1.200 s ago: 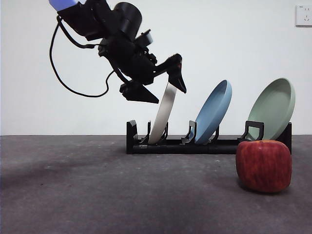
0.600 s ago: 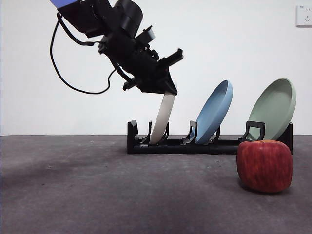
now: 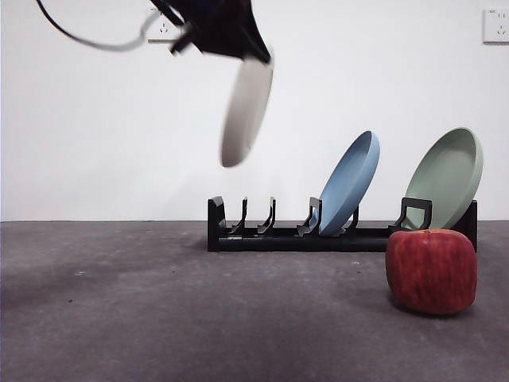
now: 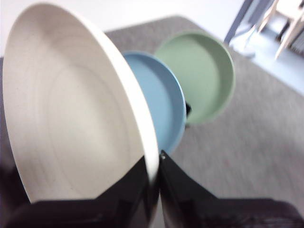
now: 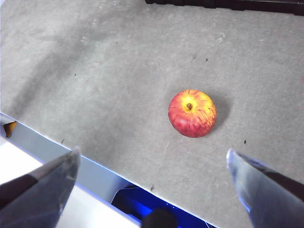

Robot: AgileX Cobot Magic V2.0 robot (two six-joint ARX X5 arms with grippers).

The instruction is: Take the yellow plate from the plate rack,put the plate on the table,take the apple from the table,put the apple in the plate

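Table [image 3: 159, 302]: apple in front of rack [image 3: 270, 237]
Plate [image 3: 245, 107]: edge-on, tilted, airborne above rack
Left gripper [image 4: 154, 183]: pinching plate rim
Right gripper [image 5: 152, 171]: wide, above apple [image 5: 192, 113]

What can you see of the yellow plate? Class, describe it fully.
The yellow plate is a round, shallow, matte cream dish with a raised rim. It hangs edge-on and tilted in mid-air, clear above the plate rack. The left tool pinches its rim; nothing else touches it. Its outline is slightly blurred.

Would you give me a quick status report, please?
Left gripper shut on yellow plate, lifted above plate rack. Right gripper open above apple. Nothing obstructing.
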